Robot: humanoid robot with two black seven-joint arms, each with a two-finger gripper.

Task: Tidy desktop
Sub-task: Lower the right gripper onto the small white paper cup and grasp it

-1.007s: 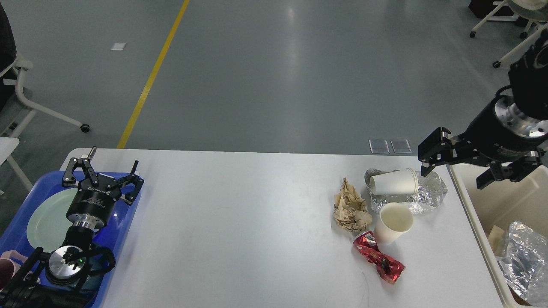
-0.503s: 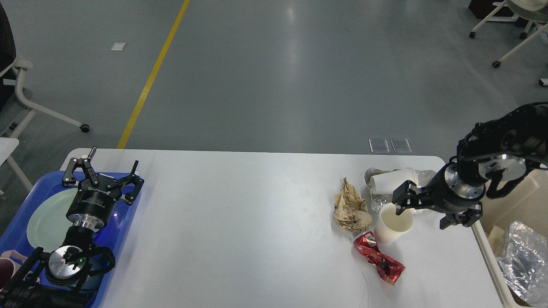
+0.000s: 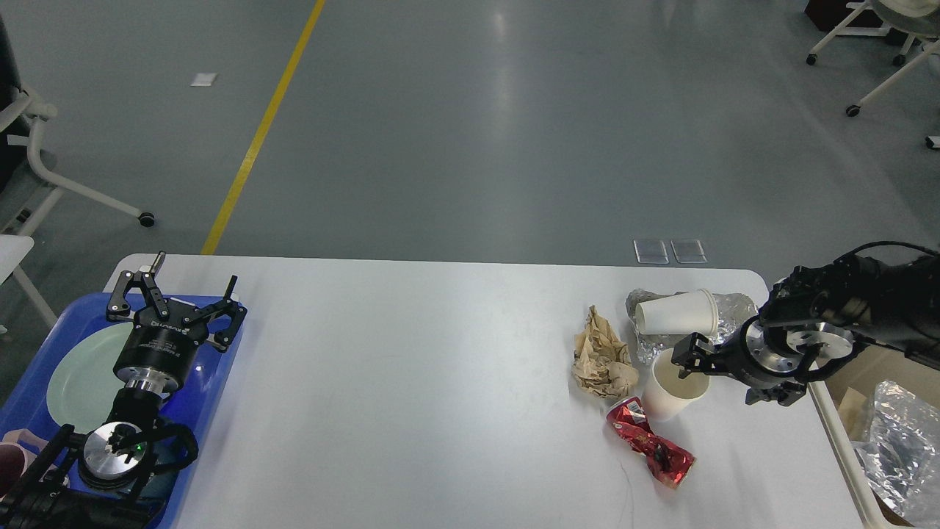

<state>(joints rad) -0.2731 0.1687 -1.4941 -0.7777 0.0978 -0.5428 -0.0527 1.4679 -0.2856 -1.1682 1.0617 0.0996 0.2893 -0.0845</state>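
A: Where does the mess sit?

B: All on the right side of the desk (image 3: 411, 382): an upright cup (image 3: 673, 385), a second cup (image 3: 675, 313) lying on its side on some foil (image 3: 734, 312), a brown paper wad (image 3: 602, 354) and a crushed red can (image 3: 650, 442) touching the upright cup's base.

A: And the arms?

B: The right gripper (image 3: 689, 360) is at the upright cup's rim, one finger seemingly inside the mouth. Whether its jaws have pinched the wall, I cannot tell. The left gripper (image 3: 172, 294) hovers over the blue tray (image 3: 213, 375) with jaws apart, holding nothing.

A: How would that cup handle?

B: Probably very light, thin-walled paper, and it looks empty. It would buckle under a hard squeeze and tip at a nudge. The rim is the stiffest part, so a gentle pinch across the wall there seems best.

A: Where to?

B: Likely the bin (image 3: 844, 441) at the right edge, just beside the desk.
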